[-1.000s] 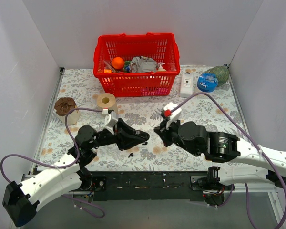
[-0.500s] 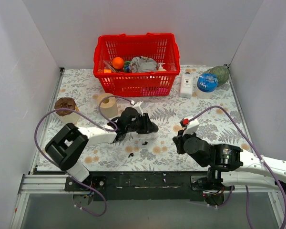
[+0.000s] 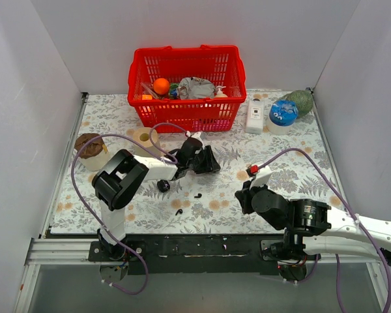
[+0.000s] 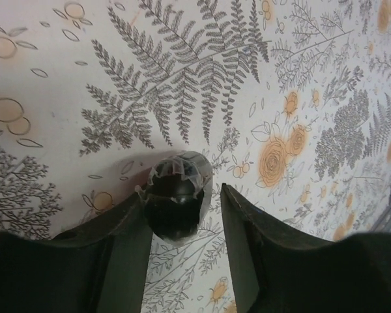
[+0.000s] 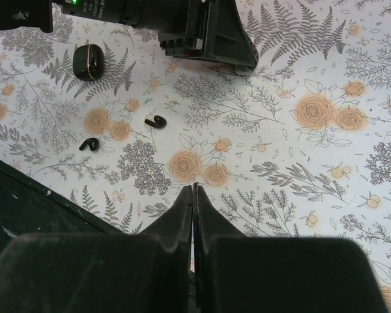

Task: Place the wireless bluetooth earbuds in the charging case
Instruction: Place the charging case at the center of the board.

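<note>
The charging case (image 3: 163, 186) lies on the flowered cloth, a glossy black pebble; it also shows in the right wrist view (image 5: 89, 60). Two earbuds lie loose near it, one (image 3: 197, 194) (image 5: 155, 121) further back than the other (image 3: 178, 210) (image 5: 88, 143). My left gripper (image 3: 212, 163) (image 4: 182, 192) is behind the earbuds, to the right of the case, with its jaws open. A black rounded thing with a pale netted top (image 4: 176, 202) rests against its left finger; I cannot tell what it is. My right gripper (image 3: 242, 194) (image 5: 193, 186) is shut and empty, to the right of the earbuds.
A red basket (image 3: 186, 114) of odds and ends stands at the back. A tan tape roll (image 3: 145, 138) and a brown-topped cup (image 3: 90, 149) are at the left. A white bottle (image 3: 255, 114), a white tub with a blue top (image 3: 283, 112) and a green object (image 3: 301, 101) are at the back right.
My left arm has folded and swung its gripper back and to the right, away from the earbuds. The case now lies uncovered. My right gripper has drawn back towards the near edge.
</note>
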Tool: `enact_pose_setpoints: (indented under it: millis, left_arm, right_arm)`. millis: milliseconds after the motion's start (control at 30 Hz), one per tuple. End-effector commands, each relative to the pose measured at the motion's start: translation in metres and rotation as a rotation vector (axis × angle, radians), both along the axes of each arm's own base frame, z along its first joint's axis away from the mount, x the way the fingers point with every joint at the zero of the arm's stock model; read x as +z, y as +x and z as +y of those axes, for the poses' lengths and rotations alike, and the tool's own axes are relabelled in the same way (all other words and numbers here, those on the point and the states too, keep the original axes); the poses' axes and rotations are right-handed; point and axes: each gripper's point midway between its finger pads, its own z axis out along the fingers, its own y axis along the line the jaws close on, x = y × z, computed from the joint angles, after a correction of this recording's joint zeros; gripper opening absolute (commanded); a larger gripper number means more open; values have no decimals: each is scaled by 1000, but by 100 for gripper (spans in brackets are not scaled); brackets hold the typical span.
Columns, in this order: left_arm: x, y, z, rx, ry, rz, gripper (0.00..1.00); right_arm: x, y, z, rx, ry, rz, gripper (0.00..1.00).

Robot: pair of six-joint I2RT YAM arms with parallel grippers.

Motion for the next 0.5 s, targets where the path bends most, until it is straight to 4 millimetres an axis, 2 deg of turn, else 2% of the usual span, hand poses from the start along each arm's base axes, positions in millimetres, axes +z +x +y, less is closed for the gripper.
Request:
enact_pose_setpoints:
  millis: [0, 100, 133, 167, 233, 333, 367, 400, 433, 467]
  left_arm:
    - [5, 10, 19, 32, 72, -2, 47]
    - [25, 7, 36, 40, 91, -28, 57]
    - [31, 6, 42, 39, 113, -47, 64]
    - [53, 2, 49, 52, 100, -83, 96]
    - [66, -7, 65, 63, 128, -100, 98]
    - [108, -17, 97, 146, 144, -175, 98]
    - [116, -20, 103, 181, 126, -177, 98]
    - [108, -29, 116, 222, 135, -157, 98]
    - [131, -35, 126, 274, 73, -191, 98]
    - [131, -39, 139, 346, 63, -176, 98]
  right_arm:
    - [10, 1, -1, -22, 67, 3, 4]
    - [12, 0, -3, -25, 77, 6, 6]
    - [11, 0, -3, -25, 75, 6, 7]
    - [11, -1, -3, -23, 81, 7, 8]
    - [10, 0, -2, -19, 77, 2, 9]
    - [4, 1, 1, -5, 52, -9, 9]
    - [2, 0, 4, 4, 50, -6, 10]
    - [-3, 0, 6, 8, 35, -7, 10]
    - [-5, 0, 9, 16, 31, -3, 11]
    - [-7, 0, 10, 14, 31, 0, 11]
